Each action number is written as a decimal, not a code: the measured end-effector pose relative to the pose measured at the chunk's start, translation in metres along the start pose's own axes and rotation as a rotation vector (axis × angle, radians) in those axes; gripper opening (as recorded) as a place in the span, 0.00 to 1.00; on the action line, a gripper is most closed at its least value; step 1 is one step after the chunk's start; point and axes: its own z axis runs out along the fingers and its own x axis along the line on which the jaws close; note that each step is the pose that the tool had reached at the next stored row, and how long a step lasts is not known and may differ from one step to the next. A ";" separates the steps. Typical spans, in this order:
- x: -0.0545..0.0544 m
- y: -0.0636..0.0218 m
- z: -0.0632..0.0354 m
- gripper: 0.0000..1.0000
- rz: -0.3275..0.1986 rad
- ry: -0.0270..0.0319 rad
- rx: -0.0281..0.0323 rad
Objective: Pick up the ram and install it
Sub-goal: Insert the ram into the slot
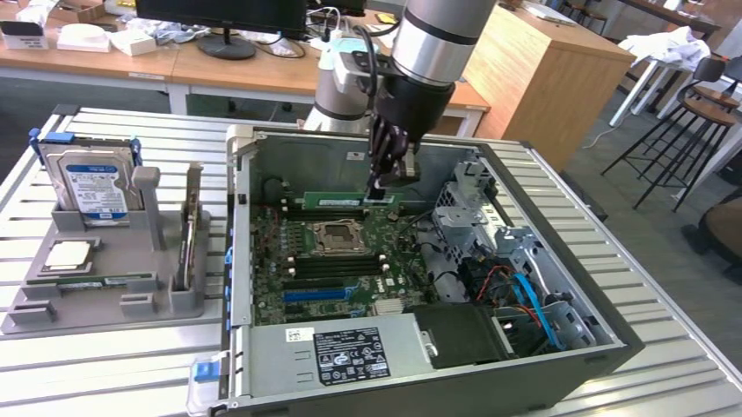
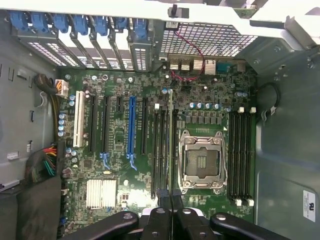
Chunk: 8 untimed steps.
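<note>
Closed narrow on the ram [image 1: 336, 201], our end effector [image 1: 383, 184] reaches down into the open computer case [image 1: 626, 347], and we see it pinching the green stick near its end on the exterior view's right. Starting from the exterior view's left, a gray fixture [image 1: 69, 304] sits on the slatted desk [image 1: 116, 382]. It carries a hard drive [image 1: 96, 187] standing upright, a processor chip [image 1: 68, 254], what we take for the twin stick [image 1: 99, 282] lying flat, and a card [image 1: 191, 230] on edge. Further along comes the motherboard [image 1: 301, 287] with its blue slot [image 1: 315, 295] and the CPU socket [image 1: 336, 234]. The ram hangs level over the slots between the blue one and that socket, well above the board. In the wrist view the ram [image 2: 171, 140] shows edge-on between the fingers of the end effector [image 2: 171, 212]. There it lines up along the black memory slots [image 2: 162, 150] beside the socket [image 2: 201, 160]; it does not touch them yet. We judge the stick light, stiff and thin, easily cracked or scratched. It is best held by its flat sides near the upper edge, away from the contact edge. An off-centre hold may let it tilt. Furthest right stands the drive cage [image 1: 475, 208].
</note>
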 end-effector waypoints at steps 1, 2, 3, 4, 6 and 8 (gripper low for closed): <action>0.001 0.0001 0.0000 0.12 0.000 0.0000 0.0001; 0.001 0.0001 0.0000 0.12 0.000 -0.0001 0.0002; 0.001 0.0001 0.0000 0.12 0.000 -0.0001 0.0001; 0.001 0.0000 0.0000 0.12 0.000 -0.0001 0.0001; 0.001 0.0000 0.0001 0.12 0.000 0.0002 -0.0001; 0.001 -0.0001 0.0017 0.12 0.000 0.0001 0.0000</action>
